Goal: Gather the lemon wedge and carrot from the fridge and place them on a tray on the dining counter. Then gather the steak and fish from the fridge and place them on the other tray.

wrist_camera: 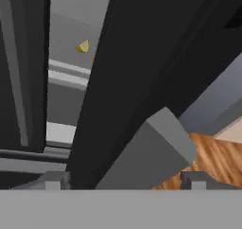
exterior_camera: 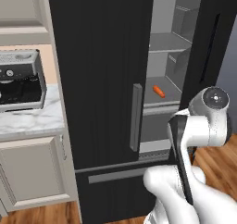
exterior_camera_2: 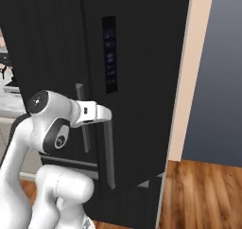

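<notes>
At the front of the fridge [exterior_camera: 102, 79], the right-hand door [exterior_camera_2: 142, 81] is seen swung partly open, and a gap onto the grey shelves is exposed between it and the left door. The carrot [exterior_camera: 159, 91] lies on a middle shelf [exterior_camera: 169, 96], near its front edge, and a small yellow piece, judged to be the lemon wedge [wrist_camera: 83, 47], is glimpsed through the same gap in the hand view, further back on a shelf. The tool [wrist_camera: 123, 183] is held close beside the long grey handle [wrist_camera: 151, 152] of the open door; its two tips are seen standing well apart at either side of the handle's upper end, so the tool is taken to be spread wide and nothing is gripped. The step in hand is judged to be the opening of the fridge, with the handle just let go. No item has yet been gathered. For the next move, the arm would need to be drawn clear of the door and brought round into the gap, with the tool kept spread and lowered over the carrot on its shelf.
</notes>
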